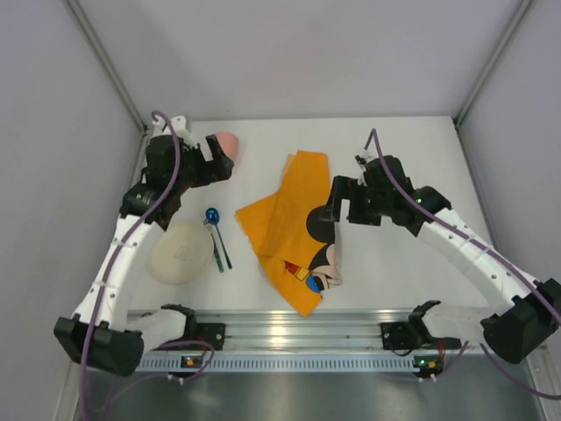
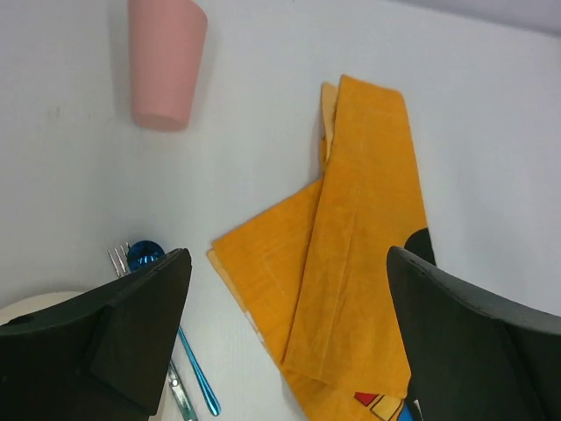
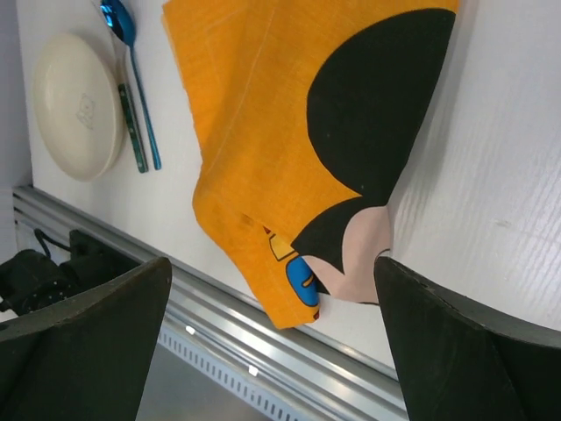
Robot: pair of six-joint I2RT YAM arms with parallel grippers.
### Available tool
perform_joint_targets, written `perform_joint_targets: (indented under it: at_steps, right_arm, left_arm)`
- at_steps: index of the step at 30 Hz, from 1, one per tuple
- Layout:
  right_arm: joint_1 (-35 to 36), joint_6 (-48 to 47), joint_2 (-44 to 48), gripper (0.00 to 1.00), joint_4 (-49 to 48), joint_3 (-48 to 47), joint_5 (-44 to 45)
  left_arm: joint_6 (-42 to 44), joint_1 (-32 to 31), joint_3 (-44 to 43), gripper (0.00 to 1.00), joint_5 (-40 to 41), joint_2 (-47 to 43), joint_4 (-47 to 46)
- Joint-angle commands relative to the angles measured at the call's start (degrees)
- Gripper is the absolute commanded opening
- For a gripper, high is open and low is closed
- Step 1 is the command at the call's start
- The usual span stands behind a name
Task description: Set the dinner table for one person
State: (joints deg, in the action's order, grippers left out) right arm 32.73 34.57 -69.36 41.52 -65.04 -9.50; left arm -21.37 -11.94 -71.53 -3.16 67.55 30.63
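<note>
Bench (image 1: 399, 259): below both hands
Left hand (image 2: 287, 261): wide open, empty, pink cup (image 2: 166, 66) ahead
Right hand (image 3: 272, 266): wide open, empty, over cloth (image 3: 254, 114)

Plate (image 1: 180, 253), fork (image 1: 216, 255) and spoon (image 1: 212, 215) lie left of the mat (image 1: 280, 219); cup (image 1: 228, 143) behind.

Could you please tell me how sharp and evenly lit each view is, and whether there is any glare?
Top external: soft, even light, with bright glints on the metal rail. Left wrist: orange cloth sharp, the left fingers dark and soft-edged. Right wrist: the right fingers equally dark and blurry; small glints on the rail.
</note>
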Motion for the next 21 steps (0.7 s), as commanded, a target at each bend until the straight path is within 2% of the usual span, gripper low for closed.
perform_joint_targets:
  at_steps: [1, 2, 3, 4, 5, 6, 7, 9, 13, 17, 21]
  right_arm:
    - [-0.82, 0.93, 4.23, 1.00, -7.05, 1.21, -2.26]
    - [-1.52, 1.81, 4.58, 1.00, -8.72, 4.36, -4.19]
    - [-1.44, 2.25, 4.76, 1.00, -10.21, 5.70, -6.56]
    - [-1.53, 2.09, 4.50, 1.00, -11.71, 6.41, -6.93]
    - [-1.44, 1.82, 4.15, 1.00, -11.46, 6.24, -6.85]
    - [-1.53, 1.12, 3.19, 1.00, -9.54, 5.63, -6.07]
    - [-1.53, -0.36, 2.75, 1.00, -8.48, 4.84, -5.54]
    - [-1.53, -1.86, 2.74, 1.00, -7.33, 3.51, -4.83]
    - [-1.18, -6.34, 1.35, 1.00, -5.40, 1.32, -3.95]
    - [0.75, -9.69, -6.12, 1.00, -1.45, -7.09, -1.58]
    - [4.97, -12.24, -19.38, 1.00, 3.47, -16.42, 1.31]
  left_arm:
    - [-6.02, -0.71, 0.22, 0.98, 15.80, -7.33, -0.22]
    - [-10.15, -0.62, 5.64, 0.98, 17.99, -8.30, -0.83]
    - [-12.45, 1.20, 8.92, 0.98, 13.57, -9.88, -2.58]
    - [-9.86, 2.01, 12.08, 0.95, 6.48, -10.15, -8.69]
    - [-10.10, 2.01, 14.64, 0.95, 4.06, -9.55, -8.49]
    - [-11.32, 1.75, 14.75, 0.98, 3.43, -6.41, -6.74]
    - [-13.16, 1.58, 14.58, 0.98, 3.51, -4.12, -1.51]
    - [-12.83, 0.27, 13.87, 0.95, 1.51, 1.41, 2.31]
    - [-13.87, -3.61, 16.32, 0.93, 6.14, 3.29, 3.82]
    - [-19.58, -6.76, 20.36, 0.89, 3.51, 1.89, 1.64]
    - [-26.69, -16.77, 24.24, 0.88, 4.30, 4.25, -1.35]
